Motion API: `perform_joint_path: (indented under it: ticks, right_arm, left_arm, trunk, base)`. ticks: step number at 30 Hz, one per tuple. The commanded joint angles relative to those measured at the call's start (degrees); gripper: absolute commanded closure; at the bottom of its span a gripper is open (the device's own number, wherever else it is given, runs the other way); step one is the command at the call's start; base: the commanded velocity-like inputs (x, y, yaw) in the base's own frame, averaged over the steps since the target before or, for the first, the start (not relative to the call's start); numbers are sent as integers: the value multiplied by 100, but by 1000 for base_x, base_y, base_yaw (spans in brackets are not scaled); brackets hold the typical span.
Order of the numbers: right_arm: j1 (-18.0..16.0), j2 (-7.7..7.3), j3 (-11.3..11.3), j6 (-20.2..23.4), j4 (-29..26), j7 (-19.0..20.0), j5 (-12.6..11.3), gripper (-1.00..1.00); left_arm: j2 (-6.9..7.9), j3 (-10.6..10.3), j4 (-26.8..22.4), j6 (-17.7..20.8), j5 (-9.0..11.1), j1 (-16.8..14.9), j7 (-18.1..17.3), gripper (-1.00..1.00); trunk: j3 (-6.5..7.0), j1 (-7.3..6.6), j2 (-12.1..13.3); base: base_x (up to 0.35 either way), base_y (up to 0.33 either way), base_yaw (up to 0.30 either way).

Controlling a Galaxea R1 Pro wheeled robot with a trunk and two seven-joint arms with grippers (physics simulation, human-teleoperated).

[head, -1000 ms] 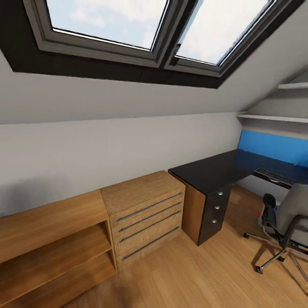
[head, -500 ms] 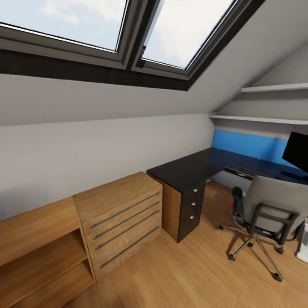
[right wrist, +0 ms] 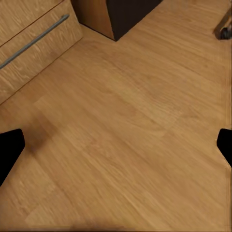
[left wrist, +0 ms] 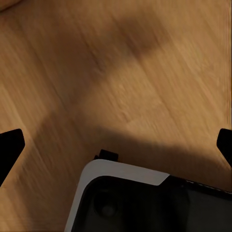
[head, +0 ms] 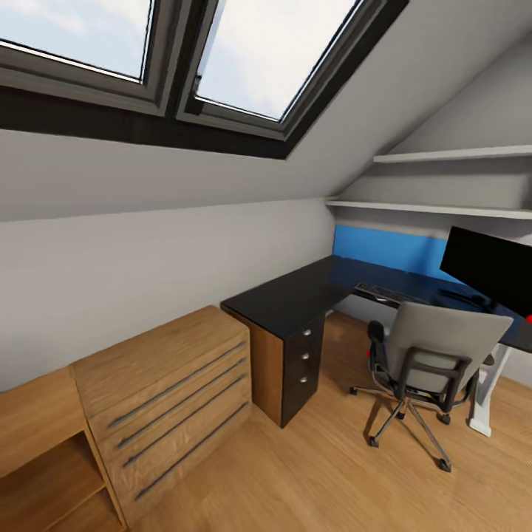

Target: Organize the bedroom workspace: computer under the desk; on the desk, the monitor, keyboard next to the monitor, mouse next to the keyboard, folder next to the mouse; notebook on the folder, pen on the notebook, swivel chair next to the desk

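Attic bedroom: monitor [head: 488, 275] and keyboard [head: 389, 293] sat on table [head: 295, 295], swivel chair [head: 432, 355] close by; folder unseen, stacking probably left. Both claws [left wrist: 116, 145] [right wrist: 116, 145] spread apart, empty.

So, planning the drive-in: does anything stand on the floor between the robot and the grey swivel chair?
Nothing visible does: bare wooden floor runs up to the grey swivel chair, which stands at the black-topped desk, its back to the camera.
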Motion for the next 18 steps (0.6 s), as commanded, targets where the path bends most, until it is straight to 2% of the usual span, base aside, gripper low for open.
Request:
perform_joint_path:
  ticks: [1,12,18]
  right_arm:
    - [-2,0,4,-6,1,50,-61,-100]
    - [-2,-8,4,-15,-1,48,-61,-100]
    - [-2,-8,4,-15,1,50,-61,-100]
  left_arm:
    - [-2,26,-13,-3,-6,4,0,-100]
    - [-2,26,-13,-3,-6,4,7,-100]
    - [-2,33,-13,-6,-6,4,7,-100]
  trunk:
    - [-2,4,-4]
    - [63,4,-4]
    - [105,4,-4]
  base:
    - [304,-126,-277]
    - [264,-218,-227]
    - [88,-94,-197]
